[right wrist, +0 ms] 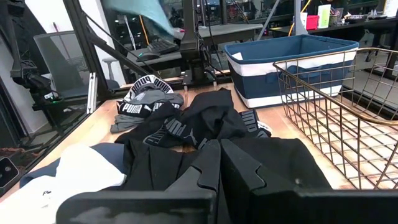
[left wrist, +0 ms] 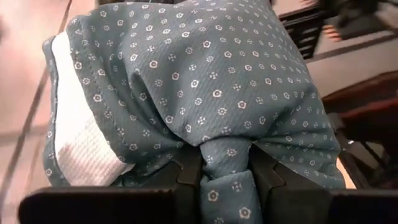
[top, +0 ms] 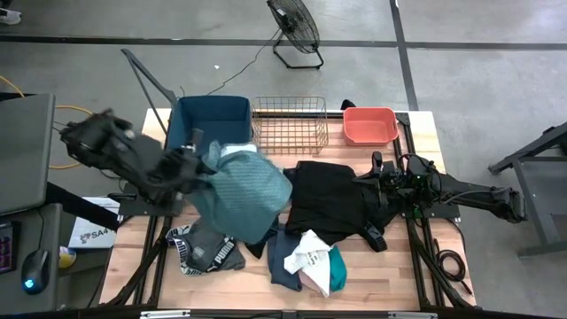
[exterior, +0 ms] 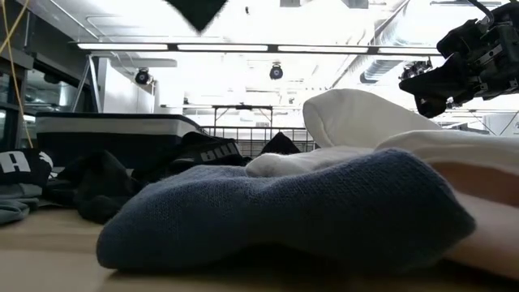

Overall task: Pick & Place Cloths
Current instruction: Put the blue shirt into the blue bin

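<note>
Grey concrete floor (top: 461, 80) with dark seams. Black floor fan (top: 294, 27) behind wooden desk (top: 133, 257). Ceiling strip lights (exterior: 243, 47) on. Monitor (top: 22, 151), mouse (top: 34, 270) beside it.

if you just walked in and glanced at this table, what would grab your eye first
Most likely the teal-green cloth with a small flower print, hanging in the air from the left gripper, whose fingers pinch a bunched fold of it near the blue tub. Next, the heap of black, white and grey-blue cloths spread over the middle of the wooden table, with the right gripper shut and hovering above the black cloth.
</note>
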Available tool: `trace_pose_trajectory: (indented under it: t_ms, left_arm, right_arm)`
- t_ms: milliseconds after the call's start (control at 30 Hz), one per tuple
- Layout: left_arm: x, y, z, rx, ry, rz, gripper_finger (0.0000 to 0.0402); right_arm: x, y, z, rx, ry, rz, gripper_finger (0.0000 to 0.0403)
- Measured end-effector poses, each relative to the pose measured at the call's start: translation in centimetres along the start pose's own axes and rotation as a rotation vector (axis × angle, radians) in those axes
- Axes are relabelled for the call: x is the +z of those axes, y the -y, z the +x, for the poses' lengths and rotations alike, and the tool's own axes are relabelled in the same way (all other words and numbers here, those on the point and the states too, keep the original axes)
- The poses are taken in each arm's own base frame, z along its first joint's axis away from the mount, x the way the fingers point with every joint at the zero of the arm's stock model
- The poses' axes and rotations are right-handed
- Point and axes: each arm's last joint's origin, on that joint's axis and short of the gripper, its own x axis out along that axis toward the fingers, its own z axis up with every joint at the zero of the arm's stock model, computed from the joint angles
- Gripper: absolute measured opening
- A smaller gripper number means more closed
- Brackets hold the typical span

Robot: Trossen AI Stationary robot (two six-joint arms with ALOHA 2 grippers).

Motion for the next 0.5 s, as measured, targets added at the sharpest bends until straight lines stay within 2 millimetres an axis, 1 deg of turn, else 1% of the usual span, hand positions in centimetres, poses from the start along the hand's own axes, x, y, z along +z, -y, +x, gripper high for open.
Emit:
trace_pose_trajectory:
  t_ms: [100, 233, 500]
  left_arm:
    - [0.8, -0.3, -2.0, -0.089, 0.09, 0.084, 0.0059]
    - [1.4, -0.9, -4.4, -0.103, 0.188, 0.13, 0.0059]
    - [1.6, -1.7, -8.6, -0.209, 0.385, 0.222, 0.0059]
  right_arm:
    - [0.0, 0.0, 0.0, 0.0, 0.0, 0.0, 0.0004]
    - [0.0, 0.0, 0.0, 0.0, 0.0, 0.0, 0.0004]
    - [0.0, 0.0, 0.0, 0.0, 0.0, 0.0, 0.0004]
